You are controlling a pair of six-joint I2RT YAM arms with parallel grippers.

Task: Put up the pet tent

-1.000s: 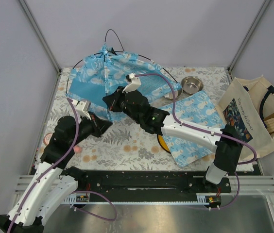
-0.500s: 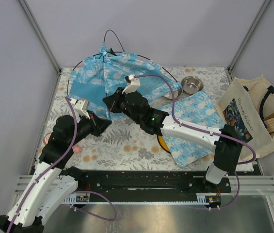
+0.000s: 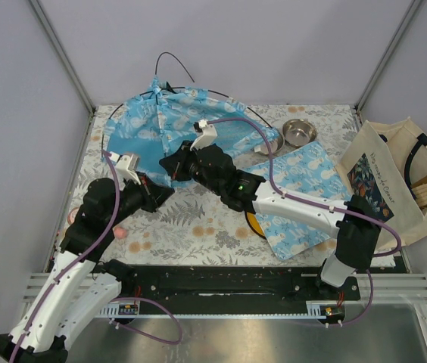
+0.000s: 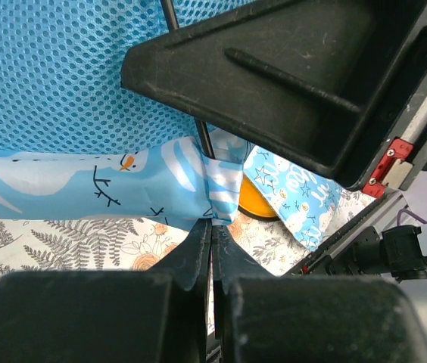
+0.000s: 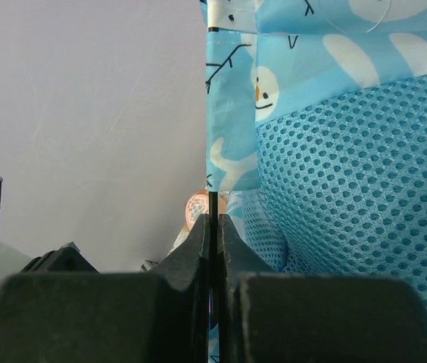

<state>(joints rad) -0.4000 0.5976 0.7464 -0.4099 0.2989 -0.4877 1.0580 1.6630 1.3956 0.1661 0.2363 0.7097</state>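
Slumping half-raised on the floral tabletop [image 3: 198, 219], the pet tent [image 3: 168, 121] stands just beside the steel bowl [image 3: 299, 131], on the bowl's side away from the tote bag [image 3: 395, 178], while the matching flat mat [image 3: 304, 200] lies just on the bowl's side towards the arm bases. Well apart from the bowl, at the tent's lower edge, the left tool [image 4: 212, 227] is pressed together on a printed fabric loop where a thin black pole [image 4: 169, 17] runs in. The right tool [image 5: 213, 219], nearer the bowl than the left one, is likewise pinched tight on a thin edge of the tent next to its mesh panel.
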